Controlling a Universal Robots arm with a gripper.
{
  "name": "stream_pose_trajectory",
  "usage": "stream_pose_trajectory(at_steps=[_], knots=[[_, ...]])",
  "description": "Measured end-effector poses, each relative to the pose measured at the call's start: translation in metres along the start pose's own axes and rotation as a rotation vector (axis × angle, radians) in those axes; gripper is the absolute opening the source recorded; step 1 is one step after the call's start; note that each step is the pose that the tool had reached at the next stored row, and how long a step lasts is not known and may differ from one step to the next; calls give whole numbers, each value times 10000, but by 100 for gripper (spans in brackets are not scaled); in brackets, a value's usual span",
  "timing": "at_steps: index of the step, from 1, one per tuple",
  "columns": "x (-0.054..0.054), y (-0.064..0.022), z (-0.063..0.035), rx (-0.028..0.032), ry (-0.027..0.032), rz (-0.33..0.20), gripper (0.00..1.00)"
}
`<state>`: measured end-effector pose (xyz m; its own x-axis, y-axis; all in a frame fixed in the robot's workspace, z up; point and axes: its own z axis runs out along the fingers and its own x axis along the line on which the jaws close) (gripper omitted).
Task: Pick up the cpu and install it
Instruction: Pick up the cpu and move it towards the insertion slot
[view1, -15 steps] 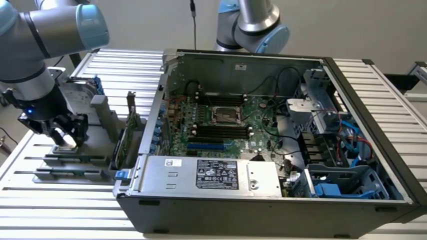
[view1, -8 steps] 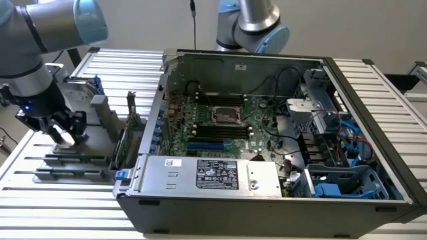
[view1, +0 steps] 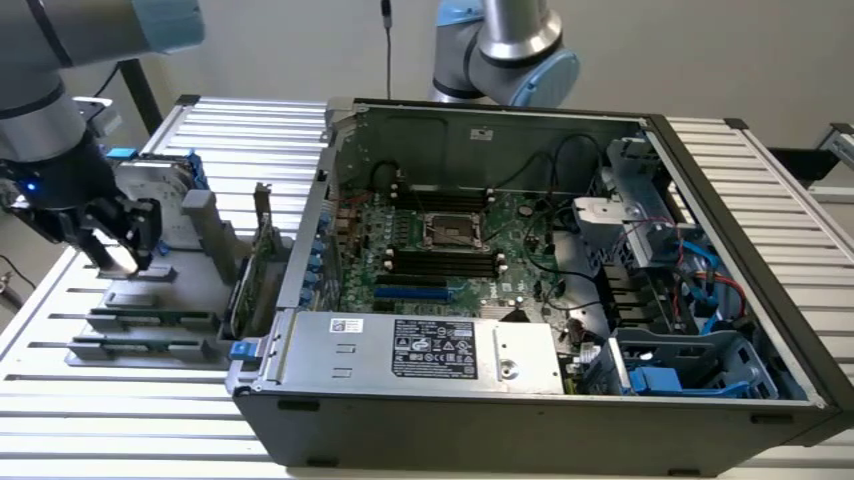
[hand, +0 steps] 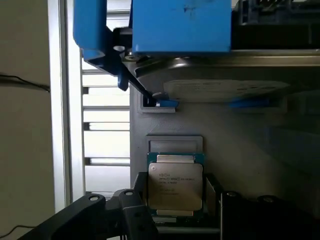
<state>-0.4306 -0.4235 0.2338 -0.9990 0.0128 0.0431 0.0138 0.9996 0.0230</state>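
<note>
The cpu (hand: 175, 186), a small square chip with a shiny silver top and a green rim, sits between my gripper's (hand: 175, 200) two black fingers (hand: 137, 202), which press against its opposite edges. It is just in front of a grey slot frame (hand: 175, 142) of the parts tray. In the exterior view my gripper (view1: 118, 255) hangs low over the grey tray (view1: 147, 300) at that view's left, outside the computer case. The open cpu socket (view1: 451, 232) lies in the middle of the green motherboard inside the case.
A silver hard drive with blue rails (hand: 220, 90) stands in the tray just beyond the cpu. The open computer case (view1: 534, 400) has a power supply (view1: 414, 345) at its front and cables and drive bays (view1: 667, 260) at the exterior view's right. A second arm (view1: 501, 50) stands behind the case.
</note>
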Motion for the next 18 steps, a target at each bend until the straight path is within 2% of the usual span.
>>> stream_pose_trajectory(at_steps=[12, 15, 18], knots=[[15, 25, -545, 0, 1, 0, 55], [-24, 35, -681, 0, 1, 0, 55], [-127, 43, -823, 0, 2, -1, 55]])
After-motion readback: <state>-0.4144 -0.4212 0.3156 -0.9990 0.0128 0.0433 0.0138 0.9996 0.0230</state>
